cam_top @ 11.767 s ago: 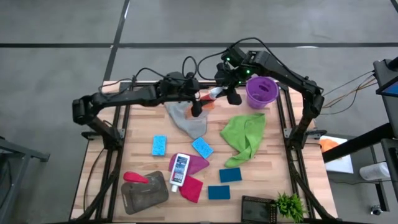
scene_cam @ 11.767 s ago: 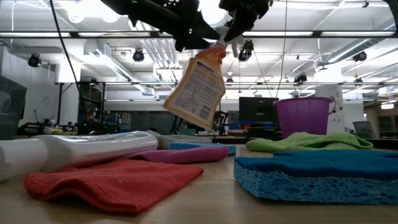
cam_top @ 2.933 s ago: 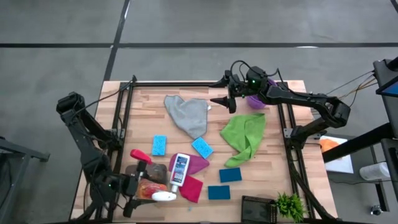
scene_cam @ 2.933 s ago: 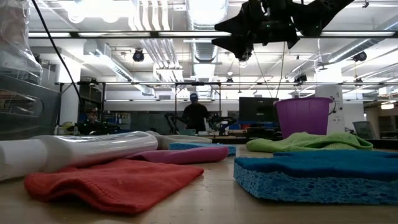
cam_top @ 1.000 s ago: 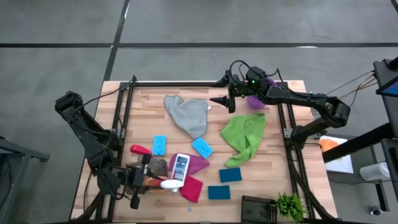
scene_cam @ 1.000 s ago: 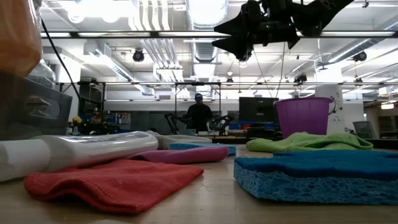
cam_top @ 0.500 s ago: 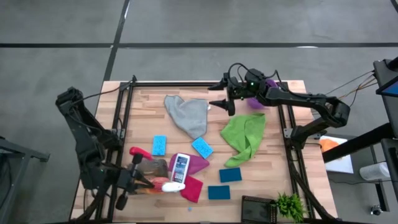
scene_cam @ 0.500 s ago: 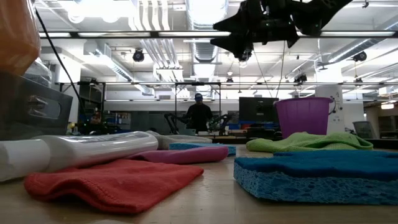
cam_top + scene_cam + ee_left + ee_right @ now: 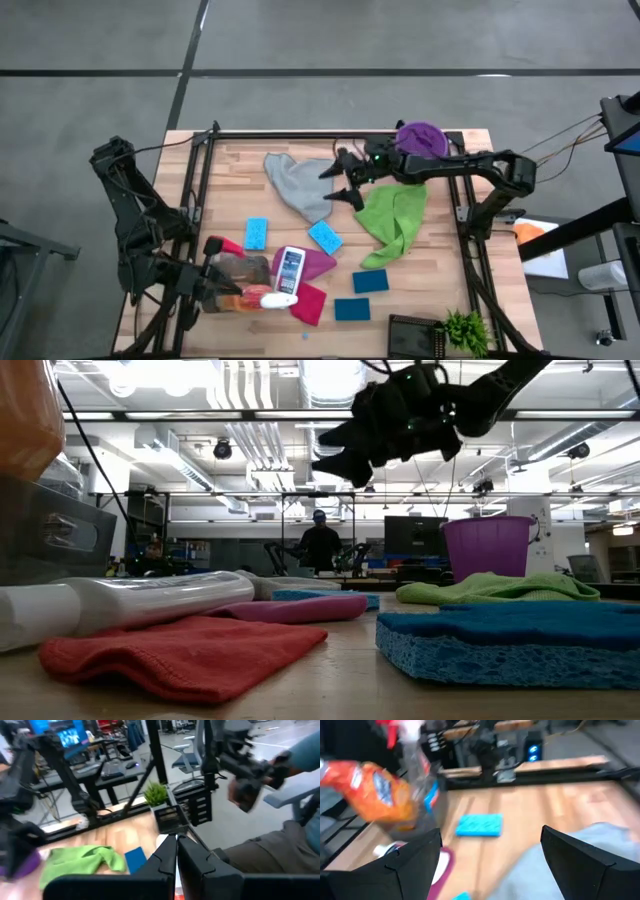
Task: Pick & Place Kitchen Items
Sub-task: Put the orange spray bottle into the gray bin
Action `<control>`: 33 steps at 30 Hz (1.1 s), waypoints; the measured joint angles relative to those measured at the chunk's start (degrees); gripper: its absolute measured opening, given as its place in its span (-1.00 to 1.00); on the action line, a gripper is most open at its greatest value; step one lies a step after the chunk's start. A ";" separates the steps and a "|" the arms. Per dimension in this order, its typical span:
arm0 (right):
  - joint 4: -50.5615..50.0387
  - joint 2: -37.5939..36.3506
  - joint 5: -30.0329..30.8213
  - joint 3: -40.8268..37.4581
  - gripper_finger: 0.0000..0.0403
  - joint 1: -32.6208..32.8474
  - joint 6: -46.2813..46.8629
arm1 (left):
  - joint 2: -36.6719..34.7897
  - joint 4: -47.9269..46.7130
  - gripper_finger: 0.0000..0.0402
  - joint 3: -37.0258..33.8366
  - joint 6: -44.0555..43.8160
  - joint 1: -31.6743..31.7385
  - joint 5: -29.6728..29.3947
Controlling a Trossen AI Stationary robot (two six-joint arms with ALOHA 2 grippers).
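Many kitchen things lie on the wooden table [image 9: 230,160]. A soft grey cloth [image 9: 303,185] sits crumpled near the middle, toward 12 o'clock. A bright green cloth [image 9: 392,220] lies folded toward 3 o'clock of it. A purple bucket [image 9: 422,139] stands at about 1 o'clock on the table.

Two light blue sponges [image 9: 257,233] lie near the middle, and two darker blue ones [image 9: 370,281] lie toward 5 o'clock. A small white bottle [image 9: 288,271] with a blue label lies flat on a magenta cloth [image 9: 322,263]. A red cloth [image 9: 311,303] sits just beside it, toward 6 o'clock.

At about 8 o'clock, an orange spray bottle [image 9: 251,298] with a white cap leans in a grey bin, touching a clear bottle [image 9: 242,270] with a red trigger. The left pincer [image 9: 208,293] is right beside them. Its fingers are pressed together and it holds nothing.

The right pincer [image 9: 340,178] hangs over the edge of the grey cloth, between it and the green cloth. Its fingers are spread wide, with nothing between them.

A small green plant [image 9: 465,328] stands at the 5 o'clock corner.
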 joint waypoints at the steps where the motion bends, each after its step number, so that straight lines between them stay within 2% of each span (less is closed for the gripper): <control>1: 0.01 0.74 -0.15 0.04 0.68 0.73 -0.56 | -0.21 -0.05 -0.92 -0.08 0.38 -0.07 -1.00; 6: 0.19 3.11 -0.39 0.04 0.68 4.96 -4.51 | -1.16 -1.87 -0.92 -0.15 0.73 -1.12 -7.04; 11: 2.41 4.61 0.94 0.04 0.68 10.48 -5.86 | -1.54 -3.59 -0.92 -0.17 -1.24 -1.27 -7.60; 17: 2.35 6.09 6.21 0.04 0.68 17.45 -5.91 | -1.29 -7.89 -0.92 -0.34 -7.49 -1.27 -6.01; 20: 1.79 6.02 8.50 0.04 0.68 18.75 -6.14 | -0.47 -7.83 -0.92 -0.43 -10.37 -0.91 -1.81; 23: 1.06 5.63 10.26 0.04 0.68 18.81 -6.24 | 1.48 -5.20 -0.89 -0.42 -11.47 -0.53 -0.79; 27: 1.09 5.38 10.53 0.04 0.68 18.70 -6.23 | 4.42 -4.94 -0.64 1.39 -10.97 -0.31 -0.20; 33: 0.72 5.36 10.68 0.04 0.68 18.95 -4.90 | 7.31 -9.69 0.08 5.67 -10.77 1.10 -0.22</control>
